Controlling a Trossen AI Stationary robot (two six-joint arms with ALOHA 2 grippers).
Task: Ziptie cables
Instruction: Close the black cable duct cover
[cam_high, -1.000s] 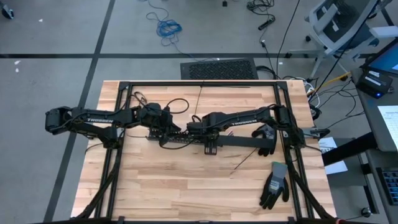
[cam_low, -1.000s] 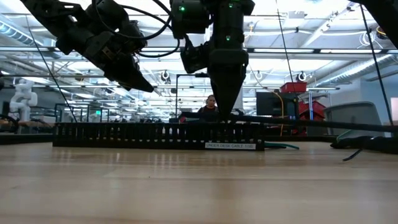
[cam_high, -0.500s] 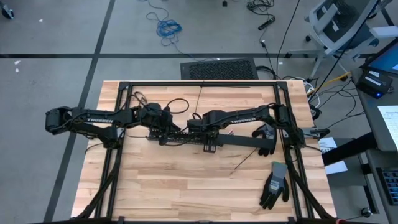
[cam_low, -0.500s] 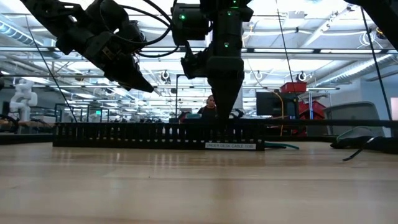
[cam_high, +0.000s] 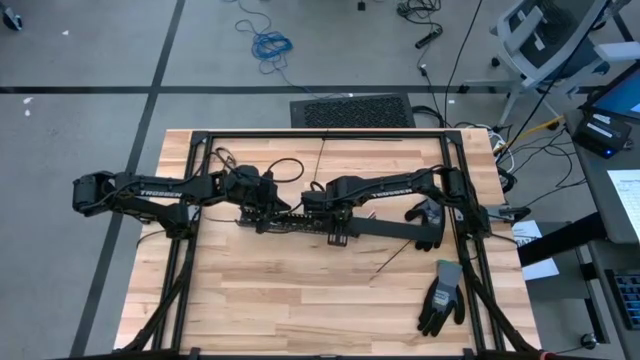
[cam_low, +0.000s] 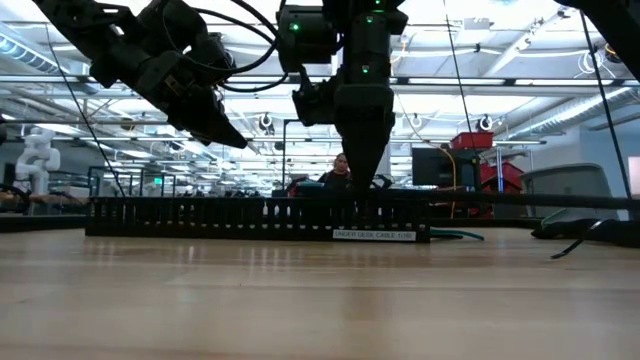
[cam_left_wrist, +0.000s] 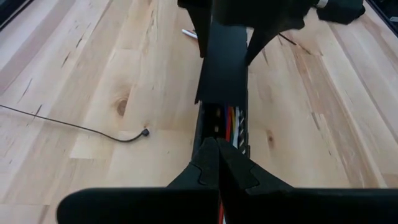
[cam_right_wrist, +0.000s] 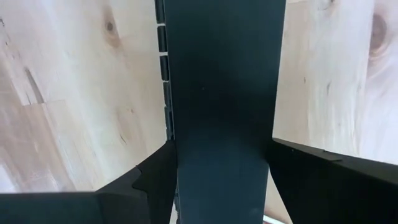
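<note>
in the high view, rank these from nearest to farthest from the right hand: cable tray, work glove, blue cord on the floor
1. Cable tray: directly under the right hand, mid-table.
2. Work glove: on the table's near right corner.
3. Blue cord: on the floor beyond the table's far edge.

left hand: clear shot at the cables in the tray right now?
Probably yes. The left hand, shut, sits right over the open end of the slotted tray, where the cables show uncovered; the lid held by the right hand covers only the stretch beyond.

Both arms are matte black; the left arm (cam_high: 150, 190) carries white lettering and loose black cables, the right arm (cam_low: 345, 30) green indicator lights.
</note>
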